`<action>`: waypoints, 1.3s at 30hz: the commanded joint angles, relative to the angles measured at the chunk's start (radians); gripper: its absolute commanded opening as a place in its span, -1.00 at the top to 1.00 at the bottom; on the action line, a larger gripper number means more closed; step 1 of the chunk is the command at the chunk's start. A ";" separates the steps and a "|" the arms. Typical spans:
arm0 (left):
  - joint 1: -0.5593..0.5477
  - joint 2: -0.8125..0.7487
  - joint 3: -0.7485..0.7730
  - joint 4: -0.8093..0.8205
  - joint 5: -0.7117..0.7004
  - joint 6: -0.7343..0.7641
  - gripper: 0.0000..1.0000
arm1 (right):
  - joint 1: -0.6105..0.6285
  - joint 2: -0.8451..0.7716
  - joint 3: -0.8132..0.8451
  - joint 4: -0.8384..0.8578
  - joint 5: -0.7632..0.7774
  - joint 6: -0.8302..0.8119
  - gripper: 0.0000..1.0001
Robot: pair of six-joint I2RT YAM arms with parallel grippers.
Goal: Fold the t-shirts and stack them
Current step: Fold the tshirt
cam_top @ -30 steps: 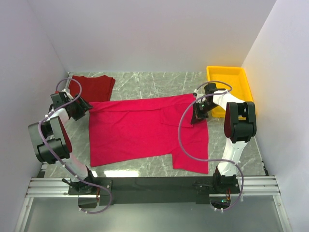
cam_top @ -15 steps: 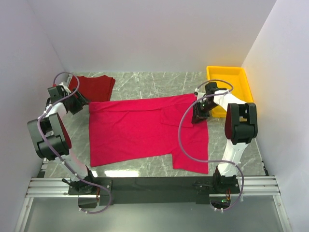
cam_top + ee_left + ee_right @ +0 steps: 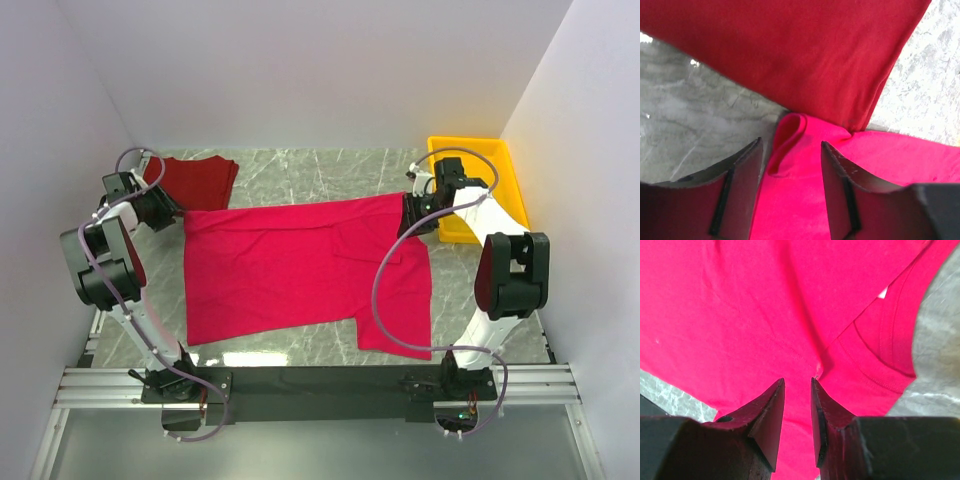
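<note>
Two t-shirts lie on the marble bench (image 3: pixel 320 172). The crimson-pink t-shirt (image 3: pixel 290 265) is spread flat between the two grippers. Its right part is folded over, so a diagonal edge crosses it. The fabric is smooth, with a few shallow creases.

In the right wrist view its ribbed neckline (image 3: pixel 890 340) shows ahead and to the right of the right gripper (image 3: pixel 797 385), with one small white neck tag (image 3: pixel 883 292) at its edge. That gripper's fingers stand a narrow gap apart, just over the pink cloth at the shirt's far right edge, with nothing clamped.

The left gripper (image 3: pixel 790 150) is at the shirt's far left corner with its fingers well apart. One curled-up lip of pink cloth (image 3: pixel 787 135) lies between them, unpinched.

The brick red t-shirt (image 3: pixel 790 55) is darker and folded into a compact rectangle. It lies just beyond the left gripper, its near corner overlapping the pink corner.

One yellow tray (image 3: pixel 480 165) sits just beyond and to the right of the right gripper.
</note>
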 commanded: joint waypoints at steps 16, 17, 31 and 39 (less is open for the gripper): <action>-0.012 0.105 0.090 -0.018 0.115 0.075 0.10 | -0.010 0.001 0.003 0.015 -0.018 -0.001 0.31; -0.012 0.109 0.092 -0.020 0.113 0.078 0.14 | -0.010 0.001 0.001 0.015 -0.018 -0.001 0.31; -0.013 0.092 0.075 0.021 0.170 0.085 0.95 | -0.011 0.008 -0.010 0.019 -0.012 -0.003 0.34; -0.002 0.008 -0.022 0.096 0.129 0.042 0.99 | -0.016 0.008 -0.011 0.018 -0.015 -0.004 0.34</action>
